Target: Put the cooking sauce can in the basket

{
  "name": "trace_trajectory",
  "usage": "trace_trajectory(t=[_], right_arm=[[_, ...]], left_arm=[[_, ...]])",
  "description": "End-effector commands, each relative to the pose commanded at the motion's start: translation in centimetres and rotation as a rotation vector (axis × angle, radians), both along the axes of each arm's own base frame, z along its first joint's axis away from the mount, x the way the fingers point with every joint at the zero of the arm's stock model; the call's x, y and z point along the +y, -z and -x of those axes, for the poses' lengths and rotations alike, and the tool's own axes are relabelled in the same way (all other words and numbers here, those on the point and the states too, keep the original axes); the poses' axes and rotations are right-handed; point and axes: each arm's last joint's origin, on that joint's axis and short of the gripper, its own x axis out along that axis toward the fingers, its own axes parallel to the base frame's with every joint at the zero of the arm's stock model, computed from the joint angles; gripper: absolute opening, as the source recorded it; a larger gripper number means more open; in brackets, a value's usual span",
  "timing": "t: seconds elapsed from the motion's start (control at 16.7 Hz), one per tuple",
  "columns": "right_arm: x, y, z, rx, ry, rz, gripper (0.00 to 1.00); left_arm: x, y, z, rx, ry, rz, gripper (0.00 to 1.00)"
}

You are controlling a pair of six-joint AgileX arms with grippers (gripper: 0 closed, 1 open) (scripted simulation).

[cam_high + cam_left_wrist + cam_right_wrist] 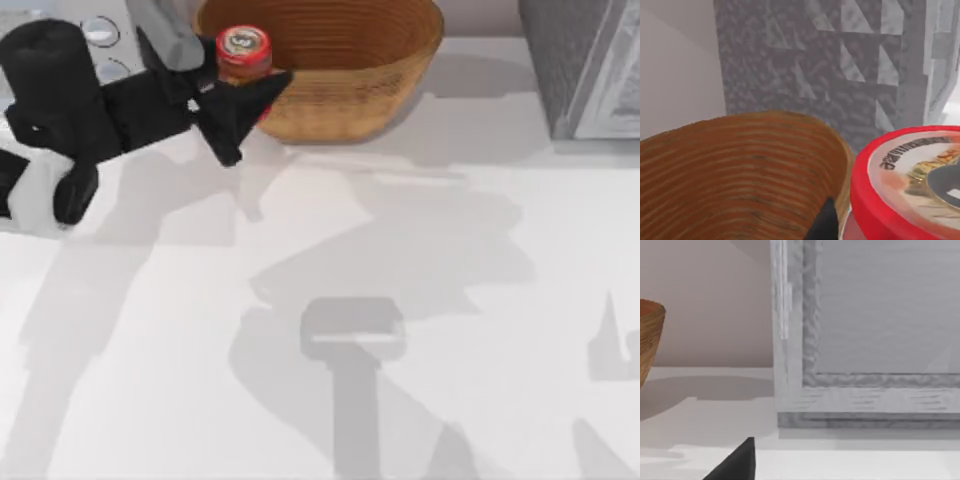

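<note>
White table [420, 300]; grey cabinet [585, 60]

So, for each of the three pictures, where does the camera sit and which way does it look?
Top view: above the table, looking down; the left gripper holds the small red cooking sauce can with silver-grey top at the rim of the large round woven wicker basket.
Left wrist view: on the left arm, facing the basket wall and the can; a dark fingertip shows.
Right wrist view: on the right arm, facing a grey framed cabinet; a dark fingertip shows.
All three views share the basket.
</note>
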Motion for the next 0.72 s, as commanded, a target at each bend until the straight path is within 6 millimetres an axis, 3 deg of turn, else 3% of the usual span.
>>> trace_trajectory(t=[0.36,0.72], right_arm=[[0.0,0.0,0.0,0.0,0.0,0.0,1.0],[0.0,0.0,0.0,0.0,0.0,0.0,1.0]], left_arm=[[-2.6,-4.9,-5.9,0.01,-0.179,0.014,0.0],[-3.4,-7.3,-7.7,0.015,-0.261,0.02,0.0]])
